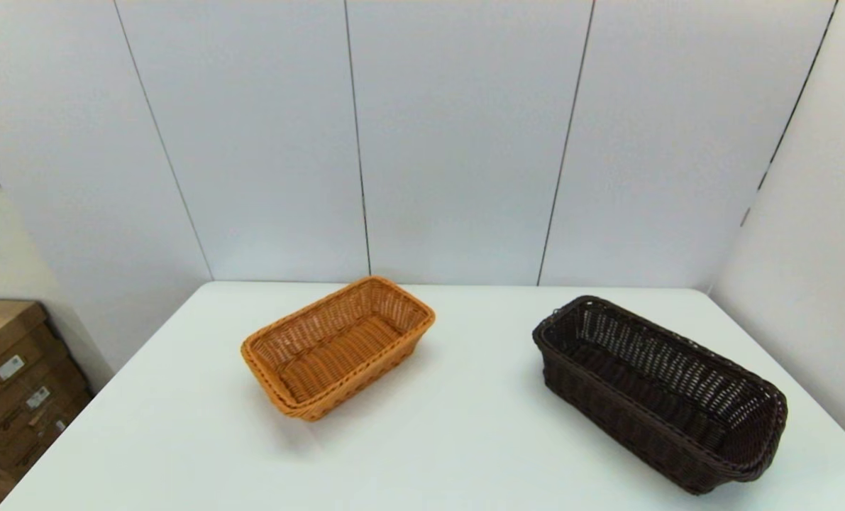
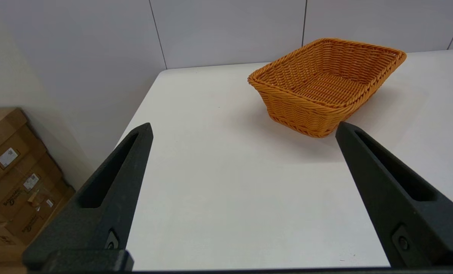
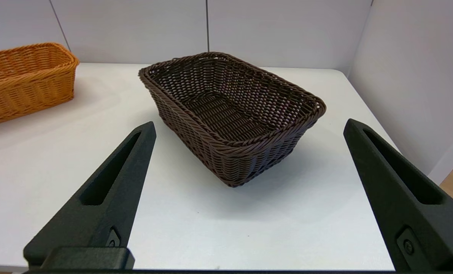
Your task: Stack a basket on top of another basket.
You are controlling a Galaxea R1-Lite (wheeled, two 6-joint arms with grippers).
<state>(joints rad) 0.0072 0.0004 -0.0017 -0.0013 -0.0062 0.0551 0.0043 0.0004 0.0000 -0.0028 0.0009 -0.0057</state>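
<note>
Dark brown basket: sits on the white worktop, on the robot's right side, well apart from the orange-tan basket, empty, mouth upward.
Long axis of the dark basket: runs aslant, from a far end nearer the orange-tan basket to a near end close to the worktop's right edge.
Bearing from the right hand: the dark basket lies straight ahead of it, one short end turned toward it (a braided rim to pinch there, by my judgement).
Right hand state: released, fingers spread wide with nothing between them, clear of the dark basket.
Nearer arm: the right, I judge, since the dark basket is on its side and fills its wrist view; neither arm shows in the head view.
Orange-tan basket: to the left of the dark basket and somewhat farther back, also aslant, empty, so free to receive the stack.
Left hand: released as well, holding nothing, facing the orange-tan basket from a distance (idle, it seems).
Open room: bare worktop between the two baskets gives a path leftward.
Edges: the dark basket's near end is close to the right edge; wall panels stand behind both baskets.
</note>
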